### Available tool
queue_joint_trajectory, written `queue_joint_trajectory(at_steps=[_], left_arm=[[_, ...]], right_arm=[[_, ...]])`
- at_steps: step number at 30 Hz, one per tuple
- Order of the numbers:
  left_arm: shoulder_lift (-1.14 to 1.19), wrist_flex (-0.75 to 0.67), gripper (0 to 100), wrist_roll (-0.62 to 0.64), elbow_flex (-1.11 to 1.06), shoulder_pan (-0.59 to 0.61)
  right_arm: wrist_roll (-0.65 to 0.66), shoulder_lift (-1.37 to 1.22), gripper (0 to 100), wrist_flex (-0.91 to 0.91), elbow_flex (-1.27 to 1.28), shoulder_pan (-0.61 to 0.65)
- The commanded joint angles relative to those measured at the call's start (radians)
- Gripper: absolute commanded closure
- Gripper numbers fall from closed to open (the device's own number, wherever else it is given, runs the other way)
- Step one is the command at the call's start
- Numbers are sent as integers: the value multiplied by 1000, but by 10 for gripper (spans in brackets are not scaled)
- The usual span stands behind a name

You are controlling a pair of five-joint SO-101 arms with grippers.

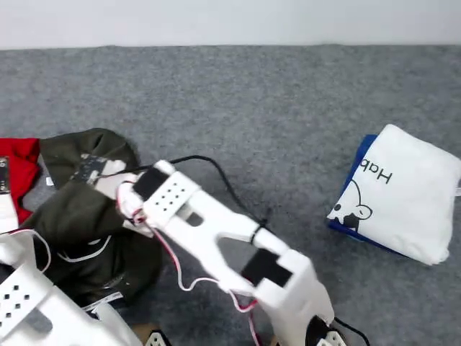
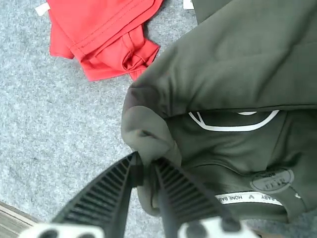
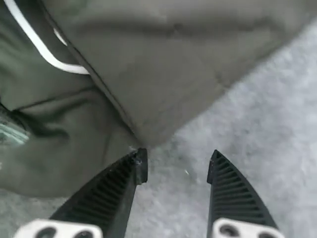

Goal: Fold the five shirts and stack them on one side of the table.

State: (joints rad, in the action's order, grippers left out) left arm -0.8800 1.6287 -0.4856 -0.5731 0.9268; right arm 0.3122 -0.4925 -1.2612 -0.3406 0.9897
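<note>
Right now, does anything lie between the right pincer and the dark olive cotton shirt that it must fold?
Nothing visible does. The right pincer is open at the edge of the dark olive cotton shirt, one fingertip right at the cloth, with bare grey felt table in the gap.

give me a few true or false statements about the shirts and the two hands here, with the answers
1. The left hand is shut on a fold of the olive shirt. True.
2. The right hand is shut on the same shirt. False: it is open over the grey table, at the shirt's edge.
3. A folded white shirt lies on top of a blue shirt. True.
4. The red shirt sits on that stack. False: it lies crumpled beside the olive shirt.
</note>
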Motion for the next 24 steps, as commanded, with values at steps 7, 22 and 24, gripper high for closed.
queue_joint_trajectory(at_steps=[7, 22, 24], left_arm=[[-12, -17, 995, -11, 5, 3], [-12, -17, 995, -11, 2, 3], [-12, -17, 995, -11, 2, 3]], right_arm=[[14, -176, 790, -35, -226, 31], [63, -352, 969, -70, -488, -36], [63, -348, 992, -119, -557, -67]])
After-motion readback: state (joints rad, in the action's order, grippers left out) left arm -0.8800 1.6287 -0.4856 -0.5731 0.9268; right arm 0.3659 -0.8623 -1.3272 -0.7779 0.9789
